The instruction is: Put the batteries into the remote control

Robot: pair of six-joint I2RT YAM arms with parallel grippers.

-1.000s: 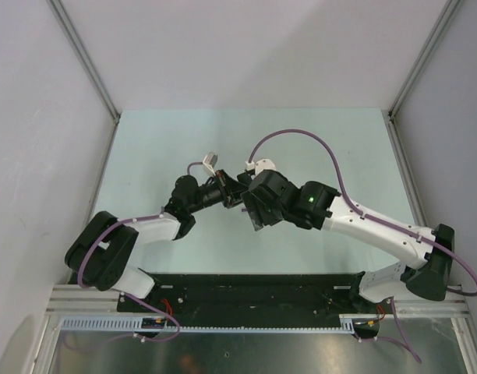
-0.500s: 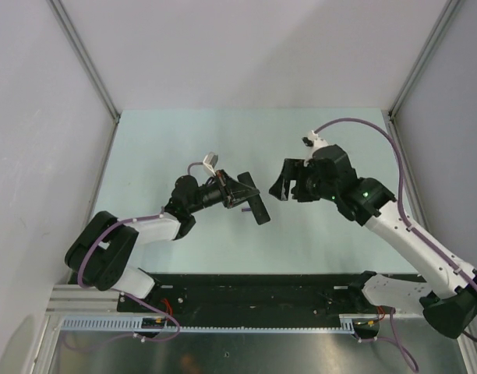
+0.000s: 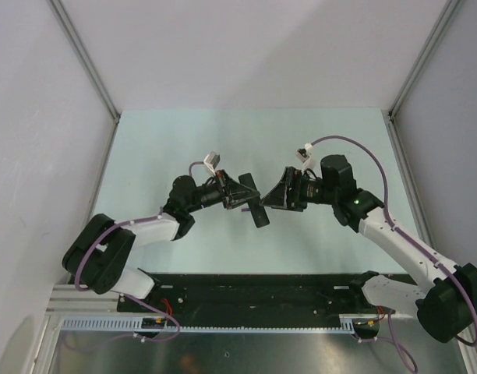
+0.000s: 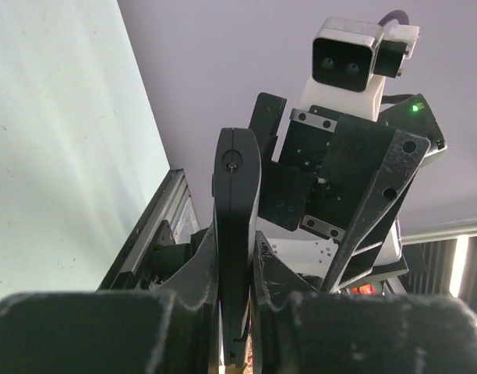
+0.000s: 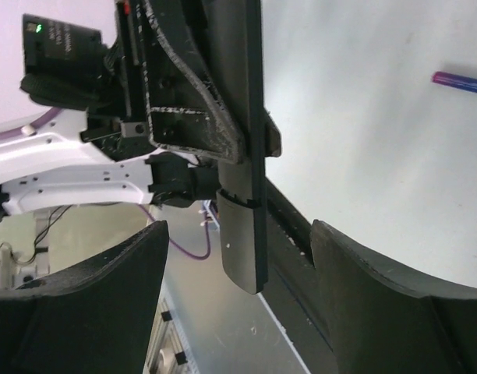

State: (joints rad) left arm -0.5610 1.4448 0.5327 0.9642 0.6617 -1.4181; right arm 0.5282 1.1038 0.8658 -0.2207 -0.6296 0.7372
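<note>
- Remote control (image 3: 259,213) was up off the table (image 3: 168,148), near the middle of the workspace, clamped in my left tool (image 3: 243,195).
- From overhead, the remote control was a slim black bar, and its free end slanted out past the tool toward the near edge.
- In the left wrist view my left tool (image 4: 237,269) was clenched on the remote control (image 4: 237,195), one finger pressed against each flat side. The bar stood edge-on and rose straight out between them.
- My right tool (image 3: 274,196) was released, its jaws spread wide, and it faced the left tool from the right.
- From overhead its tips sat just beside the bar. I could not tell whether they touched it.
- In the right wrist view the free end of the remote control (image 5: 244,257) hung in the gap between my two fingers (image 5: 83,288), with clear space on either side.
- That tool held nothing.
- A seam crossed the bar just past the grip of the left tool.
- One blue-purple battery (image 5: 459,80) lay on its side on the table (image 5: 394,156), well apart from both tools.
- I could not pick out any battery in the overhead view.
- My right arm's white wrist camera (image 4: 346,62) showed in the left wrist view, above its open tool.
</note>
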